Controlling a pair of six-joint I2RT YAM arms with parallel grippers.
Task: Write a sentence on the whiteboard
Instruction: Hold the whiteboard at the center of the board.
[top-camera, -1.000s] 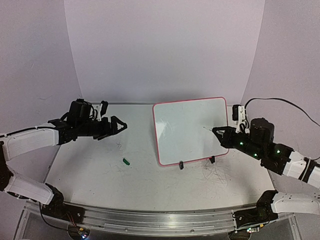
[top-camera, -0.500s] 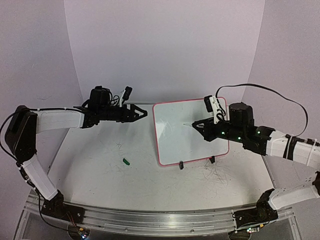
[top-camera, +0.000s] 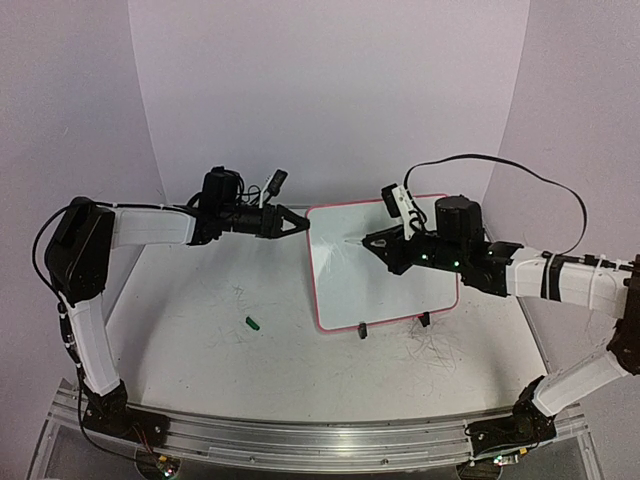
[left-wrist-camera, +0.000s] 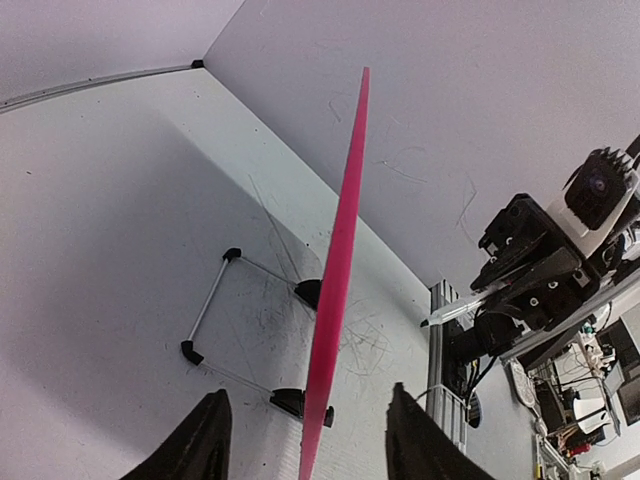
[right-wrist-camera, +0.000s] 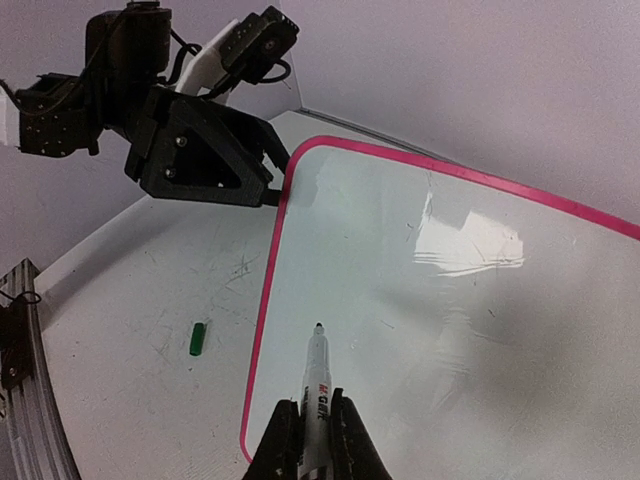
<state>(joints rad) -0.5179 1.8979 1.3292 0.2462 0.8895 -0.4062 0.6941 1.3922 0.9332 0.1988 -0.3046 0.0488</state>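
Observation:
The whiteboard stands tilted on the table, white and glossy with a red-pink rim. No lettering shows on its face. My right gripper is shut on a white marker, its uncapped tip pointing at the board's left part, close to the surface. My left gripper is open at the board's upper left corner. In the left wrist view the rim runs edge-on between the two fingers, touching neither. The left gripper also shows in the right wrist view.
A small green marker cap lies on the tabletop left of the board, also seen in the right wrist view. Two black clip feet and a wire stand hold the board. Grey scribbles mark the table.
My left gripper has reached right to the board's upper left corner. My right gripper has moved left and up with the marker, over the board's face.

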